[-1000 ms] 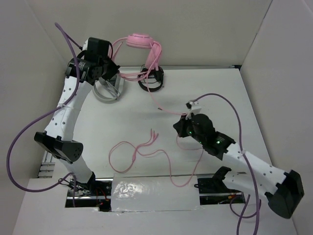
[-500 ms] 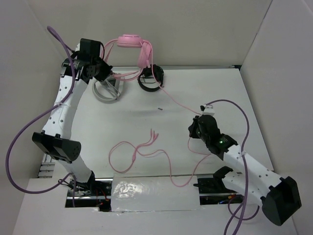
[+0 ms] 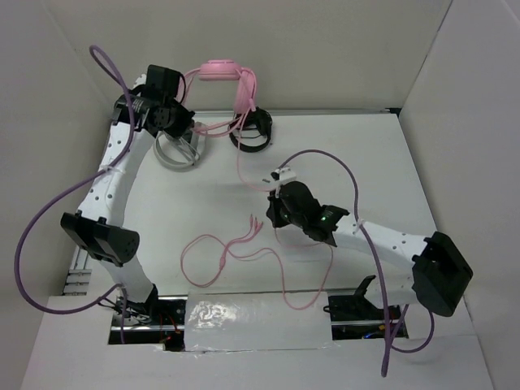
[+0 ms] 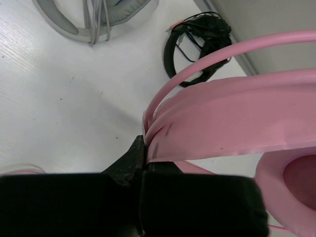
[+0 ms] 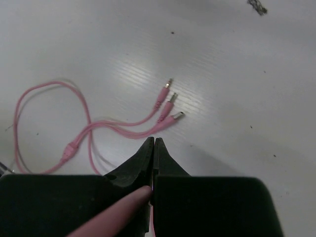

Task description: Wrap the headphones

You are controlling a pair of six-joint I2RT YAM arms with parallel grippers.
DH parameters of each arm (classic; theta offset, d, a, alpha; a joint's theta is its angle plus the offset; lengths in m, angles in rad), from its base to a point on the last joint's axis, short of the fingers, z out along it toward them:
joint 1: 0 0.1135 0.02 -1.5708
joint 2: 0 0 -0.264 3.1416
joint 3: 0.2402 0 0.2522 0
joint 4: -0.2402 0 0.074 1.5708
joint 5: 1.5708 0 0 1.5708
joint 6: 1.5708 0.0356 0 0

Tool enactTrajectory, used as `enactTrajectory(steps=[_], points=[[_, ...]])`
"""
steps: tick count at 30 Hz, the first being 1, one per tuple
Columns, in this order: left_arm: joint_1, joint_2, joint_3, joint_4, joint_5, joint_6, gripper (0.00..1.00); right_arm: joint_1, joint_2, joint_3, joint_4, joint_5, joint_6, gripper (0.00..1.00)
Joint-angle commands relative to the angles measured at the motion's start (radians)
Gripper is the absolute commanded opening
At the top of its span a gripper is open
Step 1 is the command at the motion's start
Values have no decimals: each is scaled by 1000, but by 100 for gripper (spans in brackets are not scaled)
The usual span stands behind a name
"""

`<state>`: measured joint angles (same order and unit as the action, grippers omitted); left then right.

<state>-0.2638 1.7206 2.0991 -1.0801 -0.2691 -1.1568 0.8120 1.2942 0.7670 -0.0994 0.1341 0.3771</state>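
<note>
The pink headphones (image 3: 226,71) hang in the air at the back, held by the headband. My left gripper (image 3: 180,114) is shut on the pink headband (image 4: 232,118); one ear cup (image 4: 291,187) shows at the lower right of the left wrist view. The thin pink cable (image 3: 244,166) runs down to my right gripper (image 3: 275,213), which is shut on it near the table's middle. The cable (image 5: 113,217) passes between the closed fingers. More cable loops lie on the table (image 3: 211,256), ending in three plugs (image 5: 168,106) just ahead of the right fingertips.
Grey-white headphones (image 3: 175,150) lie at the back left and black headphones (image 3: 252,134) at the back centre, both under the lifted pink pair. They also show in the left wrist view, grey (image 4: 94,15) and black (image 4: 197,44). White walls enclose the table.
My right gripper has swung left and toward the table's middle with the cable, now slacker. My left gripper and the pink headphones shifted slightly right.
</note>
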Motion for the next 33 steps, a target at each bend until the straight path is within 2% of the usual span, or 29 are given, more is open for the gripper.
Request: enactTrajectory(steps=[1,2,8,10,12,13,15,19,24,28,33], points=[[-17,49,32,20,-62,-34,0,71,-80,110,-21,14,-102,0],[-17,50,3,38,-62,-34,0,84,-99,126,-49,27,-128,0],[-121,8,-264,256,-203,234,0,121,-199,270,-244,206,-266,0],[-141,-16,-365,385,-184,425,0,121,-208,317,-275,245,-323,0],[-164,-36,-445,492,-112,506,0,116,-200,368,-296,294,-360,0],[-173,-52,-476,541,-84,594,0,113,-182,386,-306,308,-401,0],[-218,-120,-569,664,-33,694,0,105,-147,434,-316,401,-438,0],[-279,-193,-672,782,39,833,0,46,-112,474,-284,479,-509,0],[-369,-292,-805,824,128,957,0,-88,-99,535,-228,415,-589,0],[-416,-367,-872,845,183,974,0,-181,-47,603,-244,329,-574,0],[-479,-486,-945,841,133,938,0,-329,2,660,-243,197,-523,0]])
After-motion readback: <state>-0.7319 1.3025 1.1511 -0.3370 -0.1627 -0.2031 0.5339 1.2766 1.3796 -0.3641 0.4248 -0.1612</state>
